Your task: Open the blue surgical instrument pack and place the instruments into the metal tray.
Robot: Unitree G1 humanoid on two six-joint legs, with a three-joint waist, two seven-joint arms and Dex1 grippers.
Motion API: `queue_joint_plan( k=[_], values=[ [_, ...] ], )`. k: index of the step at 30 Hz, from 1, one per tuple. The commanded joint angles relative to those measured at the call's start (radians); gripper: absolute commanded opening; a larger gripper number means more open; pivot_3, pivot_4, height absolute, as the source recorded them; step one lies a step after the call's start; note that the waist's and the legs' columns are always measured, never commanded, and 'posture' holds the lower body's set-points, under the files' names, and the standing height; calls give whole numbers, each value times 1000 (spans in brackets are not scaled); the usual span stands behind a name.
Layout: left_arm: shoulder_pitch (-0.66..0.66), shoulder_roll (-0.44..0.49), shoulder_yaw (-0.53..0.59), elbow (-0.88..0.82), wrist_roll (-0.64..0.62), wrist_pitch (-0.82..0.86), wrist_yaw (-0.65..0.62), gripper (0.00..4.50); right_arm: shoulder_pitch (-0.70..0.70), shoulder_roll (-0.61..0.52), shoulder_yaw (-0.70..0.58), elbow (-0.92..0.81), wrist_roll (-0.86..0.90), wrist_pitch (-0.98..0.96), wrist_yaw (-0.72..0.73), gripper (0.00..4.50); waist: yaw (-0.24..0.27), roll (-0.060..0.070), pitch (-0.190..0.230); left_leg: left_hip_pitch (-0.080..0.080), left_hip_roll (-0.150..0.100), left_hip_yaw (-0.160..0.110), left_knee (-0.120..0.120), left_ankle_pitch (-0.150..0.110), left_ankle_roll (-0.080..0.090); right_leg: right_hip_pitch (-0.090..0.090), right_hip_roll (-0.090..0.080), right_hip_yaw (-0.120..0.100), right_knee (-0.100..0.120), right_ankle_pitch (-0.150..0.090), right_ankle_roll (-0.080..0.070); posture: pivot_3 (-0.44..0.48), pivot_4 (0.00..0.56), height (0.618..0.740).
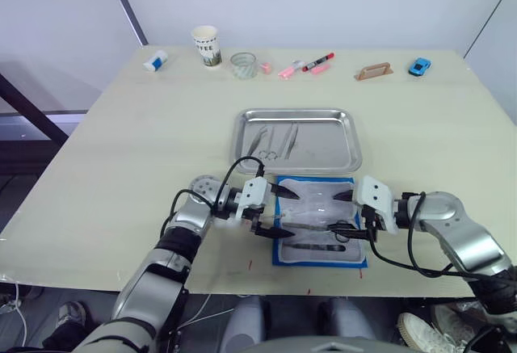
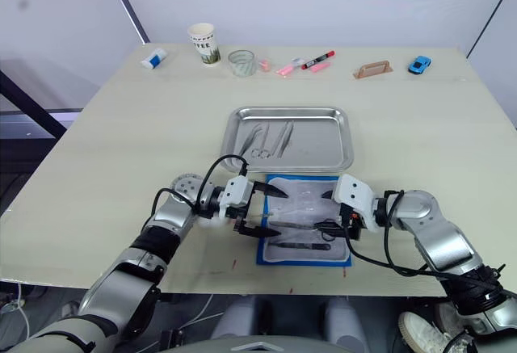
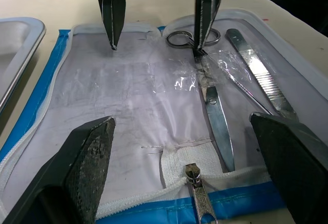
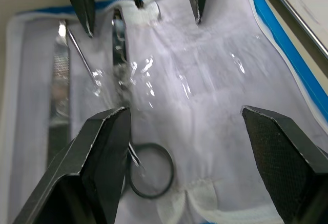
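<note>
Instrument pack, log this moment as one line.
blue surgical instrument pack: open, flat | instruments: some in pack, some in metal tray | left gripper: open over pack | right gripper: open over pack

On the pale wooden desk [image 1: 97,175], the opened blue fabric instrument pack [image 1: 319,222] lies just at 6 o'clock of the shiny rectangular steel tray [image 1: 297,140]; both grippers' jaws spread over it.
</note>
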Motion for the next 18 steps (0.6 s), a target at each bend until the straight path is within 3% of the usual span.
queue_joint_plan(
  k=[1,18],
  values=[
    [62,10,-44,57,53,30,-8,4500,-19,-10,-1,-7,-9,-36,11,3798,0,0,0,0,0,0,0,0,0,0,0,0,0,0,0,0,150,740],
    [63,6,-43,62,54,26,-2,4500,-17,-27,33,-34,-45,-48,46,3798,-2,0,0,0,0,0,-1,0,0,0,0,0,0,0,0,0,150,740]
  ],
)
